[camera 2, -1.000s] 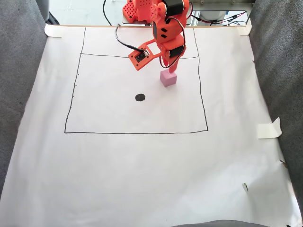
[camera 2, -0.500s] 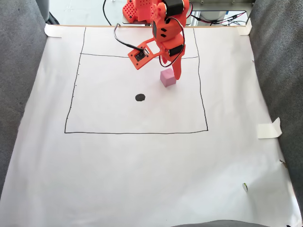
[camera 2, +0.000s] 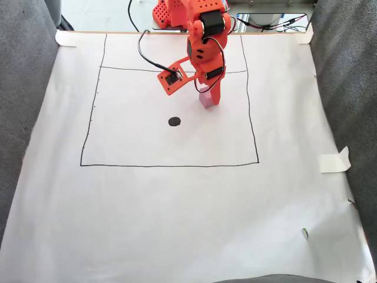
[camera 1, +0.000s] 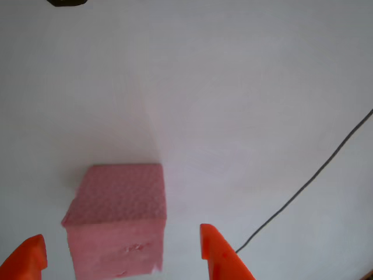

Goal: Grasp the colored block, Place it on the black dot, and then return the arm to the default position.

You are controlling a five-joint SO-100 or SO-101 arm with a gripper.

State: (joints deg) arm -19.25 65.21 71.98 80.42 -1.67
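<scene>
In the other view the colored block (camera 1: 116, 210), a pink foam cube, sits on white paper between the two orange tips of my gripper (camera 1: 120, 234). The jaws stand open, with a gap on each side of the cube. The black dot (camera 1: 67, 2) peeks in at the top left edge. In the fixed view the orange arm (camera 2: 203, 53) reaches down inside the drawn square, and the gripper (camera 2: 210, 97) covers most of the block (camera 2: 204, 102). The black dot (camera 2: 174, 122) lies on the paper to the lower left of the block, a short way off.
A thin black drawn line (camera 1: 303, 186) runs past the right jaw; it is part of the drawn square (camera 2: 171, 165). Grey fabric (camera 2: 347, 76) flanks the paper on both sides. A tape piece (camera 2: 334, 160) sits at the right edge. The arm's base and cables (camera 2: 171, 15) stand at the back.
The gripper has come down around the pink cube, which stood exposed below and beside it before. The wrist has shifted slightly left. The cube has not moved.
</scene>
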